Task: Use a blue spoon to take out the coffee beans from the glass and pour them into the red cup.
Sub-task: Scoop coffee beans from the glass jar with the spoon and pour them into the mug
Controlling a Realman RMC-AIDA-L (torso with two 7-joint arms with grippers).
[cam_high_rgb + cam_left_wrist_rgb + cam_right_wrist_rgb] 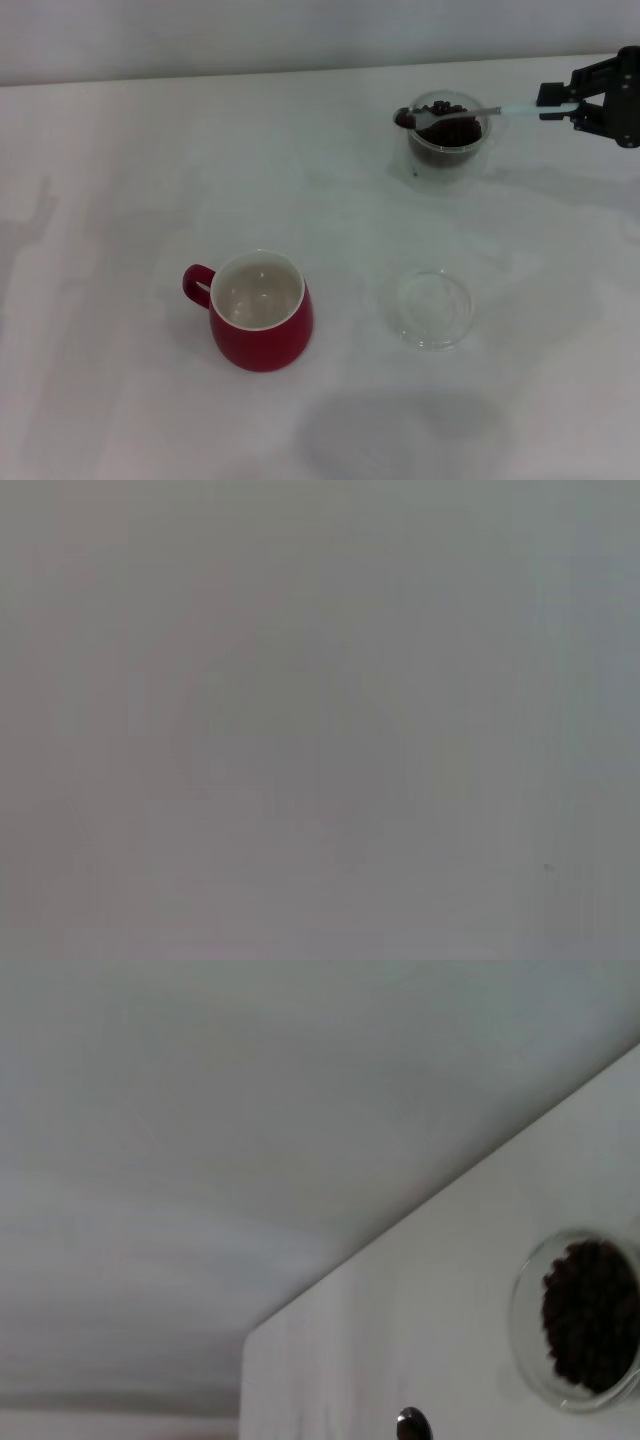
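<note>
Red cup nearest, well left of glass. Right gripper pinching blue spoon handle; long axis level, loaded bowl pointing cupward. Left gripper unseen.

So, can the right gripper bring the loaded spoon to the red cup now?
Probably yes: the right gripper holds the blue spoon above the glass, and bare table lies toward the red cup.

Deep red cup (white inside), dark brown coffee beans, clear glass, pale-blue-handled spoon, white table.
</note>
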